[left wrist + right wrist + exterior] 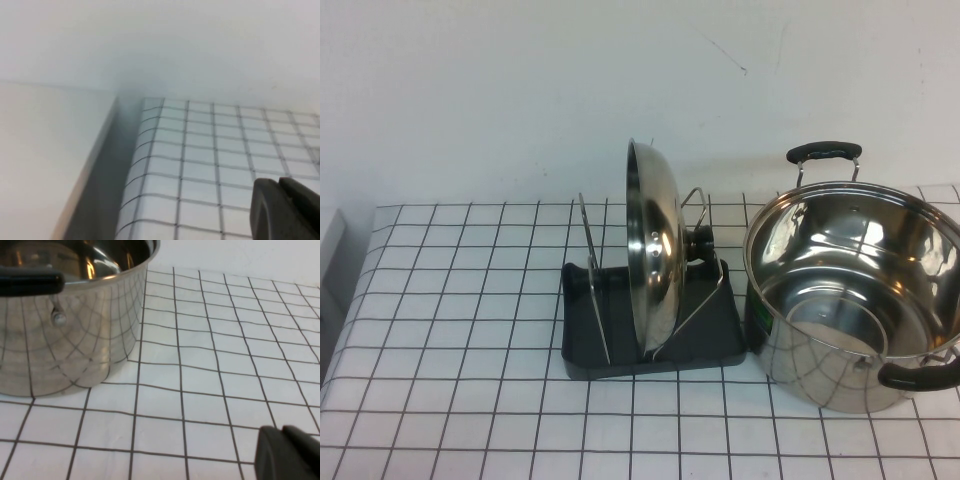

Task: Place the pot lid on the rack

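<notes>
Looks basically done: the lid [653,250] stands on edge in the rack [655,340], propped between the wire uprights, just left of the pot [855,295]. Neither arm shows in the high view. Left gripper [287,210] hangs over the table's left edge, right gripper [290,455] sits near the pot; both hold nothing, and are fully shut.
</notes>
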Tool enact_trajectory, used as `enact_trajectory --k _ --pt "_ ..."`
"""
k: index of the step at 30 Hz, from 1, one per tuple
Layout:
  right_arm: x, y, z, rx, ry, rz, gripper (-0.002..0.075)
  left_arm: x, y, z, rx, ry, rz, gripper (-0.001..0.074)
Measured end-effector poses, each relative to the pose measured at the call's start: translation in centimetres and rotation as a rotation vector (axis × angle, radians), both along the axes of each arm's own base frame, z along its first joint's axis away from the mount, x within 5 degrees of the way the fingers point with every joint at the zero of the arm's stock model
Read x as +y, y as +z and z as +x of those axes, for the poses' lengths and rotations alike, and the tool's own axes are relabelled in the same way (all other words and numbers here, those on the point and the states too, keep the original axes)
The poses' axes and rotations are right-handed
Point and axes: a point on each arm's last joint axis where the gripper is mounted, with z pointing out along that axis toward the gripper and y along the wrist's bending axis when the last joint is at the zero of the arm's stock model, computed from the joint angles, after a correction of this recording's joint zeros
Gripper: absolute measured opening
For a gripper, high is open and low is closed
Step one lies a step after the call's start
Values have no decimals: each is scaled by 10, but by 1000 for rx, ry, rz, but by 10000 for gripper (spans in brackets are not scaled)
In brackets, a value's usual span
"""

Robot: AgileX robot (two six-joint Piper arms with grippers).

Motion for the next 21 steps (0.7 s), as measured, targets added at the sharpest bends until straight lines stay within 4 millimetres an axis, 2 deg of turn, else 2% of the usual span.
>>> enact_trajectory --k 8,14,21 --pt "0 0 0 0 0 0 -2 2 -12 -2 144 23 106 -2" --pt "0 0 0 0 0 0 -2 0 -14 -3 157 9 61 -2" --pt "0 0 0 0 0 0 -2 0 -14 -3 161 0 87 -2"
